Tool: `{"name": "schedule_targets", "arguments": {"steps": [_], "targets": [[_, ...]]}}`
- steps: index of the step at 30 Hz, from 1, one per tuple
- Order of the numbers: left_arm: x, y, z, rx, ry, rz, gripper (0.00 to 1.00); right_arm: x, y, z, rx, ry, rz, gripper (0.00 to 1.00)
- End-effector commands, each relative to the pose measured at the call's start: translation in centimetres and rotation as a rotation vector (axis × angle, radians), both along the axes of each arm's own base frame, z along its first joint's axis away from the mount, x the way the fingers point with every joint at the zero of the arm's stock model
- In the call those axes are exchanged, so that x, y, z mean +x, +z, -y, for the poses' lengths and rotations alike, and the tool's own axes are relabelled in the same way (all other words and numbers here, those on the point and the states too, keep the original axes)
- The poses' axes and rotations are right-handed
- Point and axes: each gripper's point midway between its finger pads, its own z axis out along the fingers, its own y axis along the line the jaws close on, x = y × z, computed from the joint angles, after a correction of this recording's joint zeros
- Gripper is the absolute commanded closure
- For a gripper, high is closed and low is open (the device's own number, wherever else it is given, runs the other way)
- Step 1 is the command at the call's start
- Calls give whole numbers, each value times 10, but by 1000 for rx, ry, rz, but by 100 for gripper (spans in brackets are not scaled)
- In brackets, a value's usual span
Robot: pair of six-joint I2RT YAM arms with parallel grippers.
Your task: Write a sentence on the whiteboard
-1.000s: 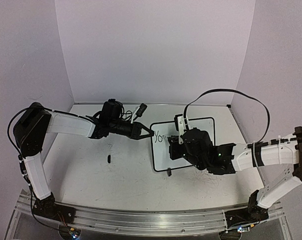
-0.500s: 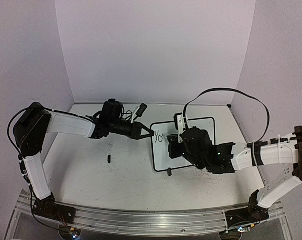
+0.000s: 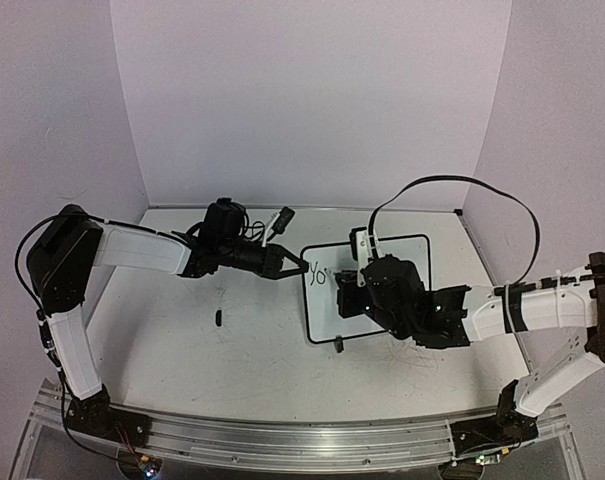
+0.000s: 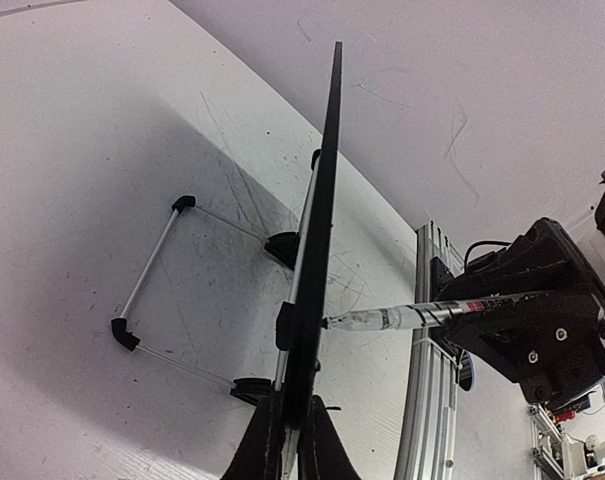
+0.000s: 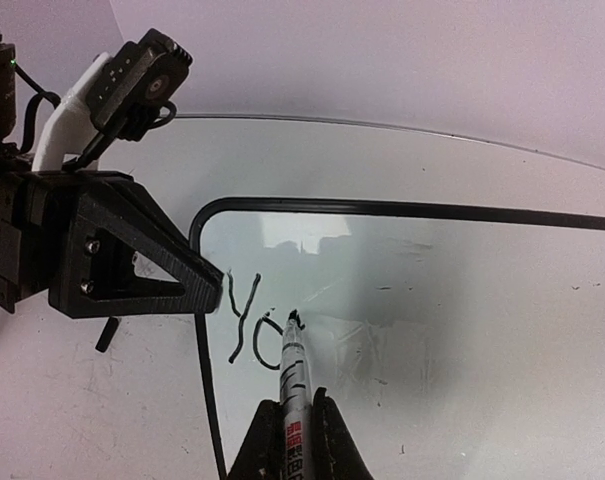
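Note:
The whiteboard (image 3: 402, 255) stands propped on its feet at the table's middle right, with black letters "Yo" (image 3: 317, 274) near its left edge. My left gripper (image 3: 300, 268) is shut on the board's left edge; in the left wrist view the board (image 4: 317, 230) shows edge-on, clamped at the gripper (image 4: 290, 445). My right gripper (image 3: 350, 290) is shut on a white marker (image 5: 293, 385), whose black tip touches the board surface (image 5: 452, 310) at the top of the "o" (image 5: 265, 340). The marker (image 4: 412, 317) also shows in the left wrist view, tip against the board.
A small black cap or piece (image 3: 218, 318) lies on the table left of the board. The board's wire stand (image 4: 157, 265) rests on the table behind it. Purple walls close in on three sides. A metal rail (image 3: 282, 440) runs along the near edge.
The marker tip has shifted very slightly at the "o"; both arms and the board stay almost still.

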Motion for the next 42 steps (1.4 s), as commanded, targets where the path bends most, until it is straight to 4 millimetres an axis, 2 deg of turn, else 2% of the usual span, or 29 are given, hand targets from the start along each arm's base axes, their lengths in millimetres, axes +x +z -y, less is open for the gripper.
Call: {"name": "schedule_targets", "arguments": {"steps": [1, 12, 21, 31, 35, 42], "targets": [[-1, 16, 2, -38, -20, 9, 100, -5, -16, 5, -27, -10, -34, 100], [-1, 15, 2, -36, -19, 8, 100, -10, -28, 8, -37, -13, -59, 100], [-1, 14, 2, -36, -20, 7, 100, -9, -24, 14, -47, -33, -47, 100], [-1, 14, 2, -36, -20, 7, 100, -11, -32, 19, -57, -41, -61, 100], [-1, 14, 2, -36, -20, 7, 100, -8, -25, 21, -57, -63, -39, 100], [-1, 14, 2, -35, -20, 5, 100, 2, 2, 17, -34, -88, 14, 100]]}}
